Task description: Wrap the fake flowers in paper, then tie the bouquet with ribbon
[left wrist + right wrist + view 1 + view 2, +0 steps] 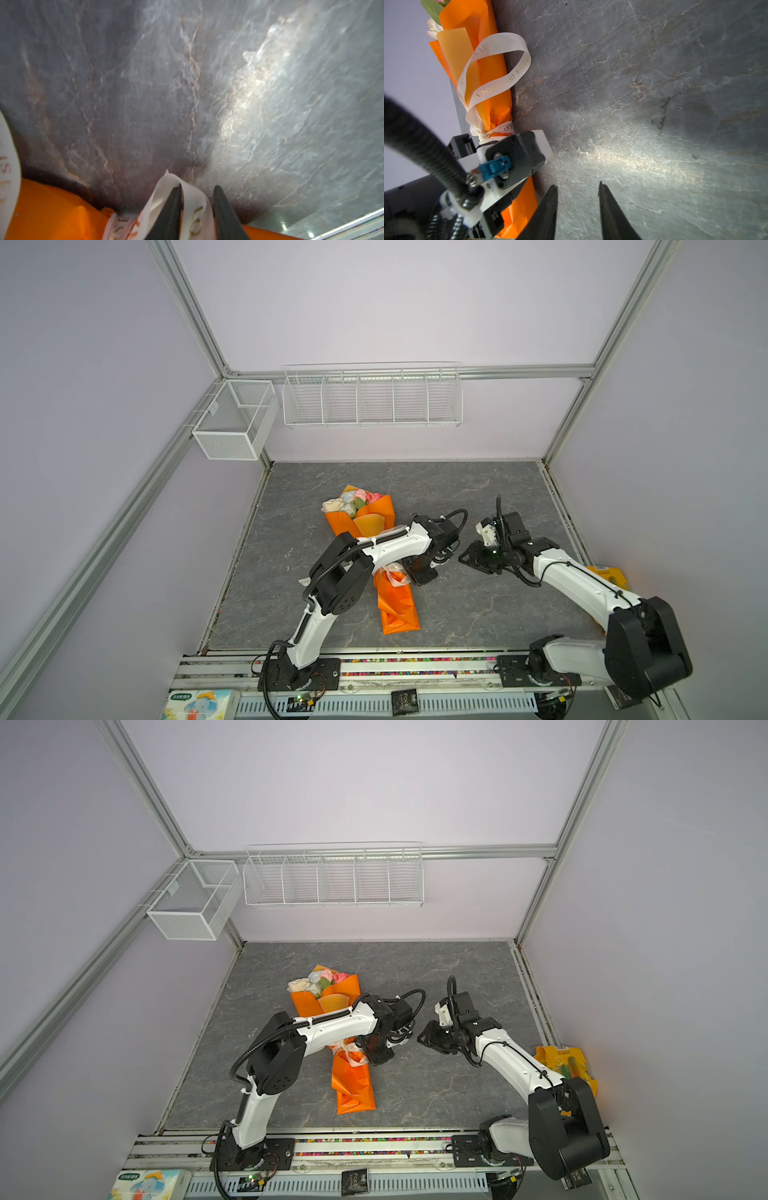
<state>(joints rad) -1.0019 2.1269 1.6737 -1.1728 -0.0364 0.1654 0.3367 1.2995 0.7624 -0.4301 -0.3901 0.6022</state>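
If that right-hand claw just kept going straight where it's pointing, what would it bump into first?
Most likely the bare grey tabletop. The right gripper tilts down at it; the orange wrapping lies off to the side.

glossy orange paper wrap [492,64], satiny cream ribbon [502,42], matt veined stone-look tabletop [633,83]

Ribbon [500,68] around bouquet [350,502] on table [457,497]

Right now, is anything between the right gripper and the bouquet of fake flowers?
Yes. The left gripper, jaws around the cream lettered ribbon, and its wrist camera housing sit beside the bouquet of fake flowers at the tie, between it and the open right gripper.
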